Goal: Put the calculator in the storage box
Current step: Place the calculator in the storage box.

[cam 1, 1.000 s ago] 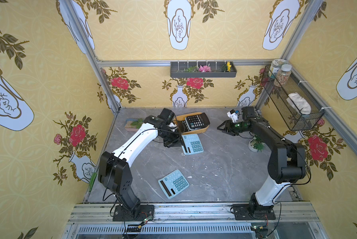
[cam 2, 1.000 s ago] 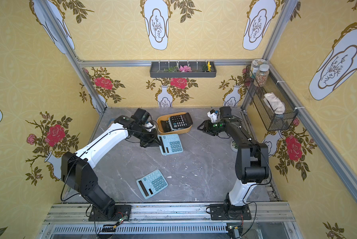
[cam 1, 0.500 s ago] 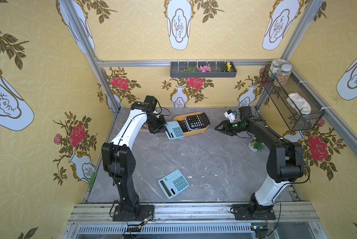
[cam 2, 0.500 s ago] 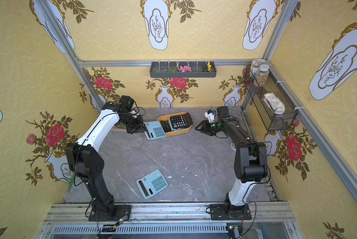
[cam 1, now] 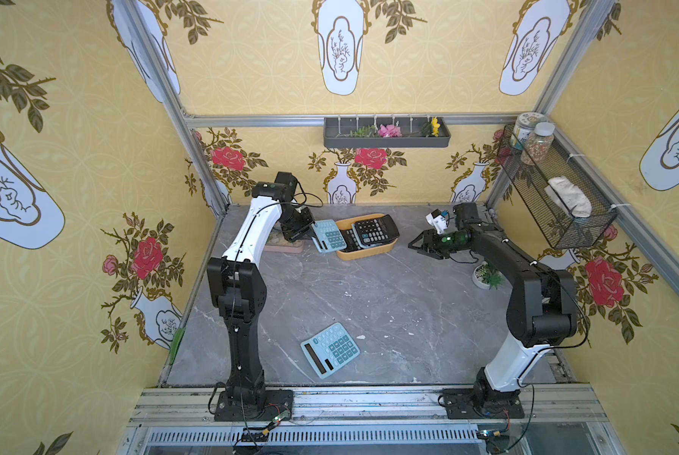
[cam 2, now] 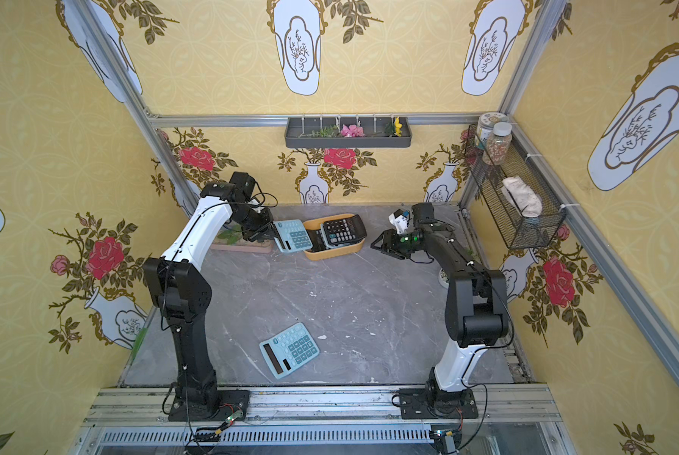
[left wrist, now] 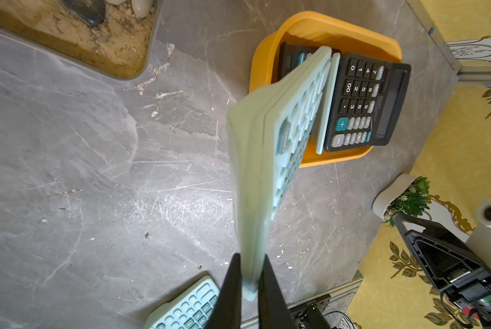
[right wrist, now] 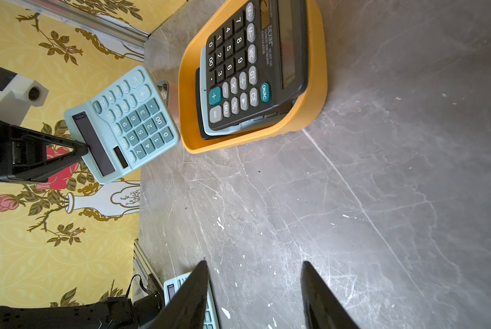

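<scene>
In both top views the left gripper [cam 1: 312, 232] [cam 2: 273, 233] reached toward the far edge of the tabletop [cam 1: 389, 315], with its jaws pinched on the display end of a light blue calculator [cam 1: 329, 235] [cam 2: 292, 235]. The calculator was off the tabletop and tilted, and its key end pointed at the storage box [cam 1: 369, 254] [cam 2: 330, 254].

The storage box, an orange-yellow tub, stood near the middle of the far edge. It held a stack with a black calculator [cam 1: 373, 231] on top, keys up, one end propped on the rim.

The left wrist view showed the two black fingers [left wrist: 233, 284] clamped on the thin edge of the held calculator [left wrist: 267, 159]. Its free end lay over the near wall of the box [left wrist: 263, 65] and beside the black calculator [left wrist: 364, 99]. Contact between the two calculators could not be determined.

In the right wrist view the held calculator [right wrist: 124, 122] hung just beside the box [right wrist: 315, 85], gripped at the display by the left gripper [right wrist: 82, 149]. The right gripper [right wrist: 254, 263] [cam 1: 414, 246] was spread and empty, above bare tabletop to the right of the box.

A second light blue calculator [cam 1: 330, 350] [cam 2: 289, 350] lay flat, keys up, near the front edge of the tabletop, well apart from the box
</scene>
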Robot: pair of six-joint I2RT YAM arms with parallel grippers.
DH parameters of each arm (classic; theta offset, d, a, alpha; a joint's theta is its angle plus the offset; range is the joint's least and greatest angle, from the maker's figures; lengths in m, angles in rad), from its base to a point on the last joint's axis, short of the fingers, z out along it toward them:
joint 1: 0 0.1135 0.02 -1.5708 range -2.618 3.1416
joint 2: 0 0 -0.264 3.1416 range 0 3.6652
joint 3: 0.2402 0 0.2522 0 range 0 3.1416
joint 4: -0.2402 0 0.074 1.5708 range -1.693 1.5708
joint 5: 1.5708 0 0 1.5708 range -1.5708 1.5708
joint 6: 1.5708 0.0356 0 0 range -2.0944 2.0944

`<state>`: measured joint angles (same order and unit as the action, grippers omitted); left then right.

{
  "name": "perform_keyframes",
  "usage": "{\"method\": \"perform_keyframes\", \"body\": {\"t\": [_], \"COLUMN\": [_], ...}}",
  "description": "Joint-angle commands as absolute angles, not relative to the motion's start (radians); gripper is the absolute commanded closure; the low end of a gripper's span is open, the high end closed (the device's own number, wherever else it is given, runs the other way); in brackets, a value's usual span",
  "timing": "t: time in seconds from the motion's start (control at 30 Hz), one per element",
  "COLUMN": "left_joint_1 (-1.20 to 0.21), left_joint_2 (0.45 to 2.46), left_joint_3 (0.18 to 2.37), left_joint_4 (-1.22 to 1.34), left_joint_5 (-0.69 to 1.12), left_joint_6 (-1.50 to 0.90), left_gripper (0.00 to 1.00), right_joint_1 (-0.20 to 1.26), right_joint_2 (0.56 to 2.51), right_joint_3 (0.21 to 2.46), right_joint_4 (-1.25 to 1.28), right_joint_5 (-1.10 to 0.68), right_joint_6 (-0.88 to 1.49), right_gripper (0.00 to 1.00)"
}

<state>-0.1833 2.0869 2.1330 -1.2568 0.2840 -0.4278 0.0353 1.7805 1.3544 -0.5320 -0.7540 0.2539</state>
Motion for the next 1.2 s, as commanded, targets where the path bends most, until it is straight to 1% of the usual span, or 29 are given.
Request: {"method": "perform_keyframes", "body": {"t": [0.0, 0.47, 1.17], "left_joint_1": [-0.184, -0.219, -0.228], "left_joint_2": [2.111, 2.208, 2.299], "left_joint_3": [2.157, 2.257, 2.319], "left_joint_4": [-1.256, -1.279, -1.27], "left_joint_5": [0.303, 0.297, 0.336], "left_joint_6": [-0.43, -0.437, -0.458], "left_gripper": [0.97, 0.96, 0.95], "right_joint_1": [0.04, 0.043, 0.043], "right_joint_2": [1.79, 1.81, 1.832], "right_joint_3": [1.37, 1.372, 1.385], "right_joint_4": [-0.529, -0.541, -0.553], "right_joint_5": [-0.756, -0.755, -0.763], "right_joint_6": [0.248, 0.224, 0.207], "right_gripper": [0.46, 0.46, 0.46]}}
